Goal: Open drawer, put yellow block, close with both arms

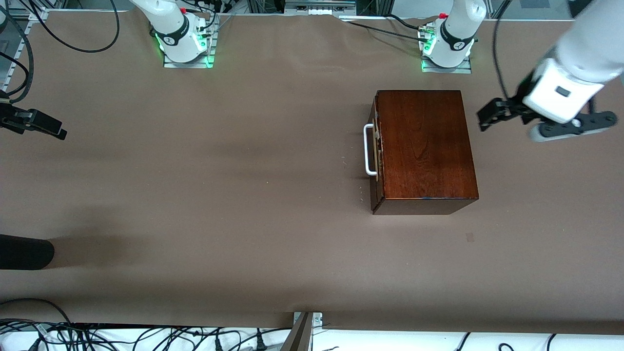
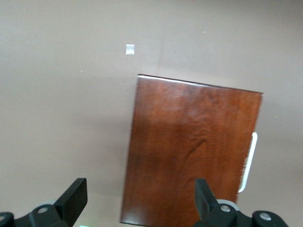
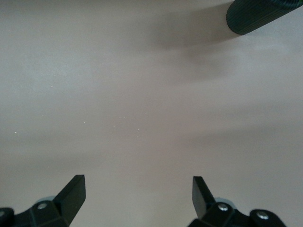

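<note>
Nothing of the task looks done. The drawer sits flush in the dark-brown wooden box, its white bar handle facing the right arm's end of the bench. The yellow block shows in none of the three views, so where it lies cannot be told. By this reading every step is left: pulling the drawer out, finding and placing the block, and pushing the drawer home with both arms.

The left gripper hangs over the bench just beside the box, on the side away from the handle, toward the left arm's end. Its fingers stand wide apart and hold nothing. The right gripper is at the edge of the front view over the right arm's end of the bench, well apart from the box; its fingers are likewise spread wide and empty.

The front view alone gives the whole layout, both arm bases and a black cylindrical object at the right arm's end. The left wrist view adds the box top seen from above, the handle past it, and a small pale mark on the bench. The right wrist view shows only bare bench and the end of that black cylinder, not the box.
</note>
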You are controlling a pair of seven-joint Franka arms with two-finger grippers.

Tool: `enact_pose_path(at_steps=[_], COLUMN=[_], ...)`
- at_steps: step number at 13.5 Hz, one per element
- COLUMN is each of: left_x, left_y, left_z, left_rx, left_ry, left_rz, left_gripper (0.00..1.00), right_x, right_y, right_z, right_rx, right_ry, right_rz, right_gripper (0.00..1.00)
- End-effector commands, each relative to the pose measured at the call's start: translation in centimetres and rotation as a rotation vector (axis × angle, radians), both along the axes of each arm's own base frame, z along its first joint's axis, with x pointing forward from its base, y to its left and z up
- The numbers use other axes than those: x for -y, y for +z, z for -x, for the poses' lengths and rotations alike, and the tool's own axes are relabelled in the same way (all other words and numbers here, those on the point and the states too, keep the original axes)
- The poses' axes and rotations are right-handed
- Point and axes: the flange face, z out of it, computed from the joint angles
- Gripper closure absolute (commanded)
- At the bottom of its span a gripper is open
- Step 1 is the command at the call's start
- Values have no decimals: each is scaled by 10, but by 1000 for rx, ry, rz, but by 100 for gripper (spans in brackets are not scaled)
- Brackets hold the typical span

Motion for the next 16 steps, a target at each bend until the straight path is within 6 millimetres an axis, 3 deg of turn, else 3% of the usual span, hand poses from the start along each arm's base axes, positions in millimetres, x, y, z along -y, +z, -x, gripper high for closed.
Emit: enact_pose_path(at_steps=[1,4,16], left_x=[-19,-26,-26], left_y=[-9,-17,-13], left_z=[24,36,26], left_rx=[21,50,79], left_ry=[-53,-50,-34], left_rz=[36,29,27], left_gripper=[0,0,0], right_x=[2,3,10], right_y=[7,8,8], right_z=[3,3,4], right_rx=[1,6,5], right_ry=[-15,-18,-29], right_rz=[0,2,0], right_gripper=[0,0,0])
